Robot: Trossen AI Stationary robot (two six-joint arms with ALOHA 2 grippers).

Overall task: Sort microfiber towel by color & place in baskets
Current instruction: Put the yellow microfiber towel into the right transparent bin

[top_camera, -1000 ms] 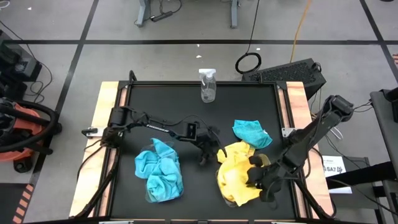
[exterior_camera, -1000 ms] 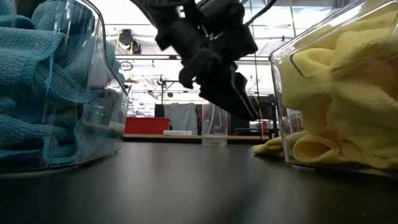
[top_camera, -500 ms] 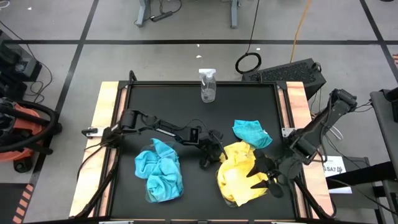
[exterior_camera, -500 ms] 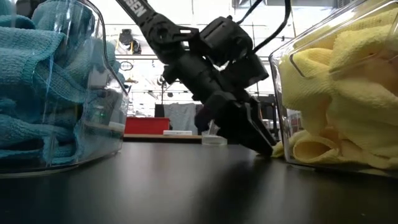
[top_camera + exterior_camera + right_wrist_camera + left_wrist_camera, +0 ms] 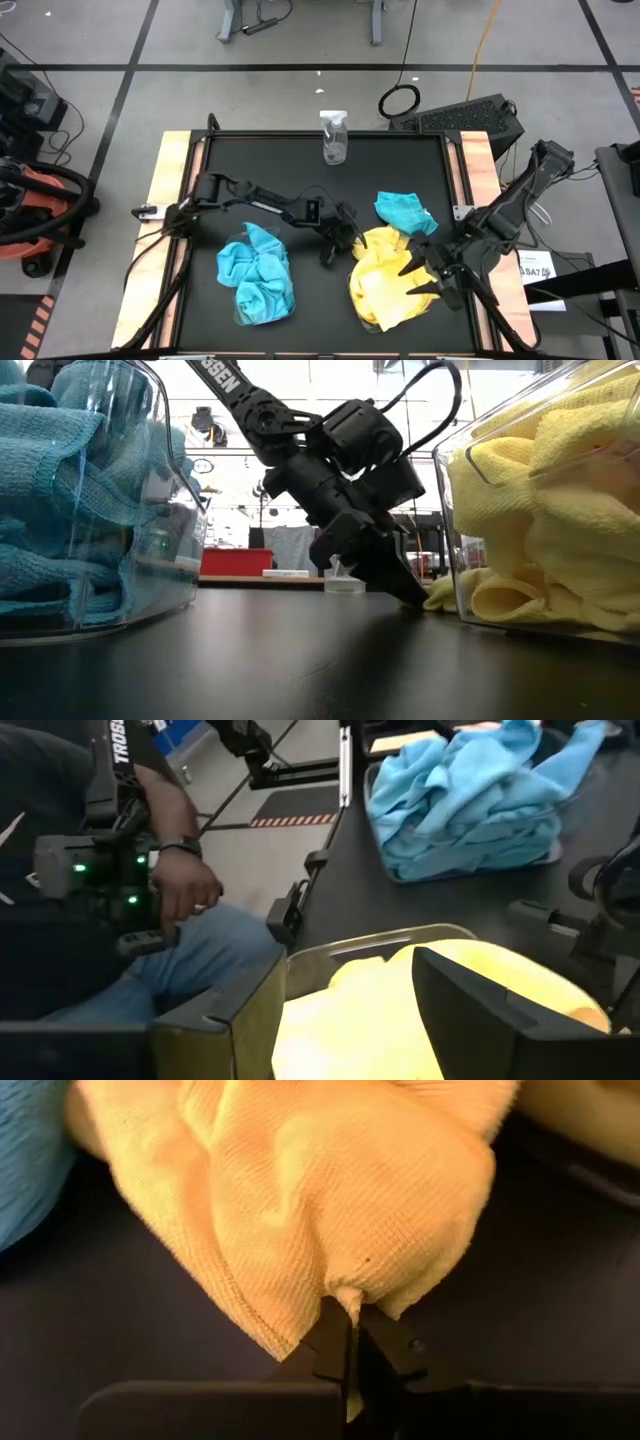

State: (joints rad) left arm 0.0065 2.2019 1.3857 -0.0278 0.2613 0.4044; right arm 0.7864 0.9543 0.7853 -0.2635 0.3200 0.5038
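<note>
So the left pincer is seen down on the black desk near the middle, pinched tight on a corner of a yellow towel that spills over the far side of the right basket. In the left wrist view the fingertips are closed on a little fold of that yellow cloth, with almost no gap between them. From the low view the same pincer is shown angled down, its tip touching the desk just beside the yellow edge lying outside the tub.

The right pincer is held over the yellow pile in the right basket, jaws spread wide and nothing gripped. In the right wrist view its two fingers are seen apart above the yellow cloths.

The left basket is packed with turquoise towels. One more turquoise towel is left loose on the desk, just behind the yellow heap and touching it.

A small clear spray bottle is stood upright at the far edge of the desk, well apart from everything else.

A person's hand is caught in the right wrist view, off beyond the desk edge, resting on a dark device with green lights
</note>
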